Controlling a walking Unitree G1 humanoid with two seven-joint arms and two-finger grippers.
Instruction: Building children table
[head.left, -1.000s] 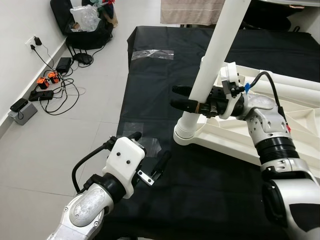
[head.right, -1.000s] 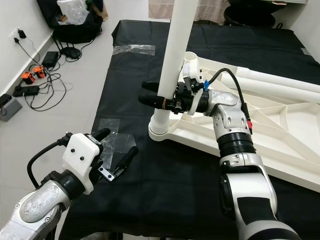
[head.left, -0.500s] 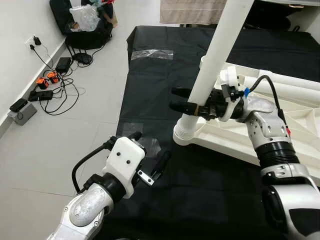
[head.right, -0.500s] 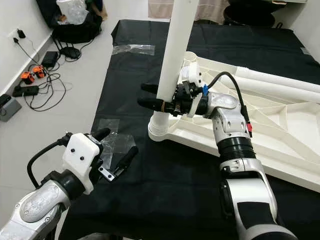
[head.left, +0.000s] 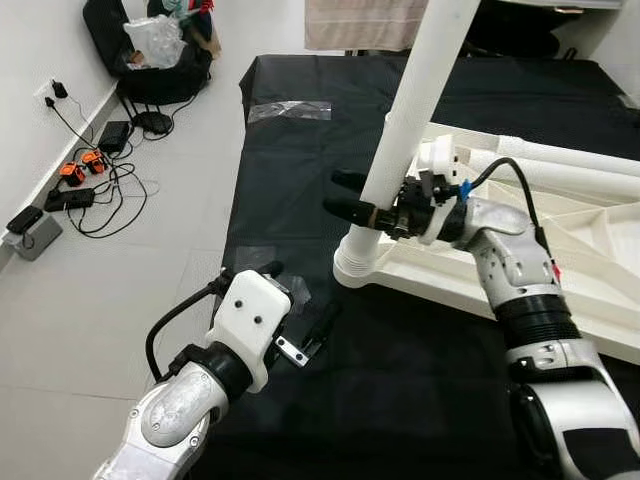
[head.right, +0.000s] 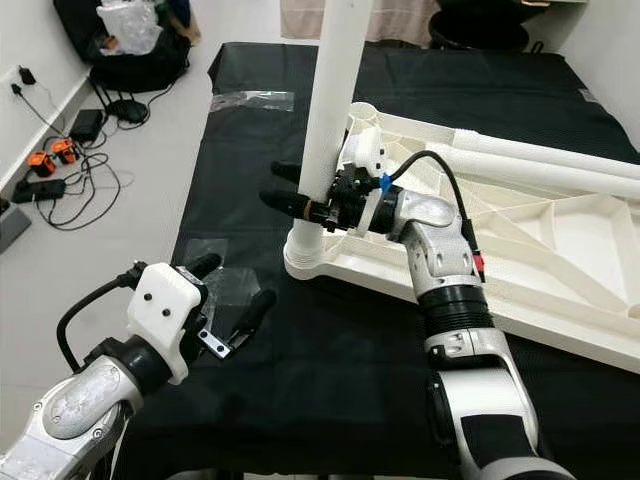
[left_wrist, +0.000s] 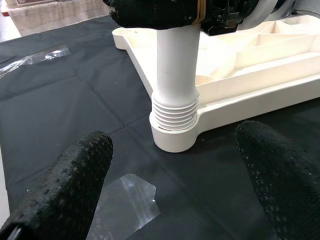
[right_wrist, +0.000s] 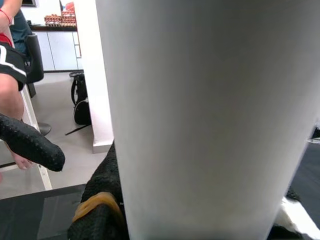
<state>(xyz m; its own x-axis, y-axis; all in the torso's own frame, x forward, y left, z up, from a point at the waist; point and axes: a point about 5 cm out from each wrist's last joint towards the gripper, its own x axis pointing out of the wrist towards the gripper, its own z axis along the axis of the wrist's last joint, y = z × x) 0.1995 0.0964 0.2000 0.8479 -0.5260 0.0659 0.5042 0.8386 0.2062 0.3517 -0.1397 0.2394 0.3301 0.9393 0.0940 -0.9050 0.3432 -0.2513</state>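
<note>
The right gripper (head.left: 352, 202) is clasping the white table leg (head.left: 405, 122), standing upright in the corner socket of the overturned tabletop (head.right: 560, 265) (on black cloth). The left gripper (head.left: 300, 302) is hovering nearby, fingers spread wide, holding nothing.

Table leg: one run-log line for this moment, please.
right gripper: shut on table leg | leg: upright in tabletop corner socket | left gripper: open, apart
</note>
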